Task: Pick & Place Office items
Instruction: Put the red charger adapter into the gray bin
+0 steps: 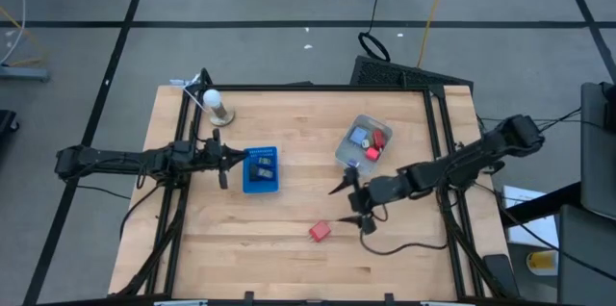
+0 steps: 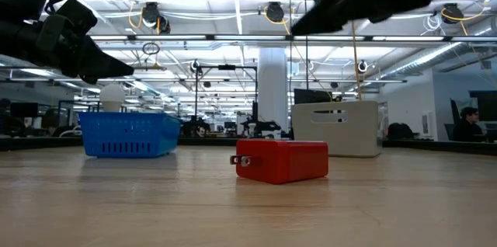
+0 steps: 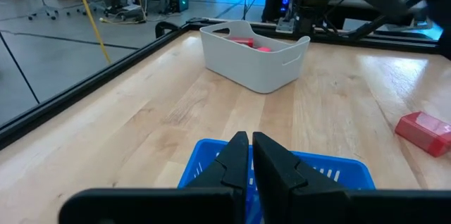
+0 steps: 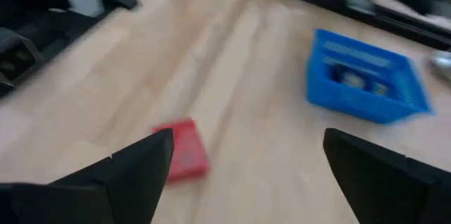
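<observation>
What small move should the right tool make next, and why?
Probably lower the right tool over the red block: it hangs open above the table, the block lies loose just ahead of it, outside the blue tray and grey tub.

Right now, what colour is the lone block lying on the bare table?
Red; the block shows best in the low view.

Two dark jointed arms, pointed black fingers [image 3: 239, 160], trailing cables

Pale, smooth wood table [image 1: 289, 258]; perforated blue plastic basket [image 4: 363, 76]; matt grey plastic tub [image 3: 254, 58]; smooth red block [image 2: 283, 160].
</observation>
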Controlling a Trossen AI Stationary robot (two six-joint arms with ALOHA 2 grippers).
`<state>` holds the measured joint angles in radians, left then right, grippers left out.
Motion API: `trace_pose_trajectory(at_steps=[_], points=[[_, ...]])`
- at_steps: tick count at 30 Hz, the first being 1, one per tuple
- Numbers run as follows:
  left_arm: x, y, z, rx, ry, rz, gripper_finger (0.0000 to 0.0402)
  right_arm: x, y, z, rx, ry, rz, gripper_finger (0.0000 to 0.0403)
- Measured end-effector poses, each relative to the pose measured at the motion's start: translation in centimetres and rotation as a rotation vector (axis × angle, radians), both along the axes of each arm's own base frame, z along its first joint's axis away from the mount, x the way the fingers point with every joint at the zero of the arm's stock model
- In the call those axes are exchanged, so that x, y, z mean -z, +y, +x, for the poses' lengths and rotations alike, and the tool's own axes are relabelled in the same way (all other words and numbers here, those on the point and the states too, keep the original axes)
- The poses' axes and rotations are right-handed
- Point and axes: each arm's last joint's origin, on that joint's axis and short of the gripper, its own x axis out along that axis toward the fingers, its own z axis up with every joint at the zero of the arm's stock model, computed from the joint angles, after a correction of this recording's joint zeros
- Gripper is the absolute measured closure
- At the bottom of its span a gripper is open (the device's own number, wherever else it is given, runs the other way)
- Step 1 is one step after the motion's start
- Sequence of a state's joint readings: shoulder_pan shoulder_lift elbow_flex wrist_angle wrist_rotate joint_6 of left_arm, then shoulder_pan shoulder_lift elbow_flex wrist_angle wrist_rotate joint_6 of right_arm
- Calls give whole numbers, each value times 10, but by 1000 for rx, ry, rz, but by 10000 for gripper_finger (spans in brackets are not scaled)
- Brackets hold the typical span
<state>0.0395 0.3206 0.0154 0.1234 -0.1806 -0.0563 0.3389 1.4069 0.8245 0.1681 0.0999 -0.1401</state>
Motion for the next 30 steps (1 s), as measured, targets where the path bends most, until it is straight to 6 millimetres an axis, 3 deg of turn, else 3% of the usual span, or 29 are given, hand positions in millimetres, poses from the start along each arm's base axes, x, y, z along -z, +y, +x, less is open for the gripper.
trace_pose_trajectory(at_steps=[3,11,20,30], points=[[0,0,0,-1,-2,-7,376,0,9,19,-54,23,32,42],[0,-2,0,48,-3,-32,376,38,25,50,-181,166,34,43],[3,-1,0,45,24,-31,376,62,14,70,-297,216,31,44],[2,-1,0,44,20,-31,376,91,1,79,-338,308,76,44]])
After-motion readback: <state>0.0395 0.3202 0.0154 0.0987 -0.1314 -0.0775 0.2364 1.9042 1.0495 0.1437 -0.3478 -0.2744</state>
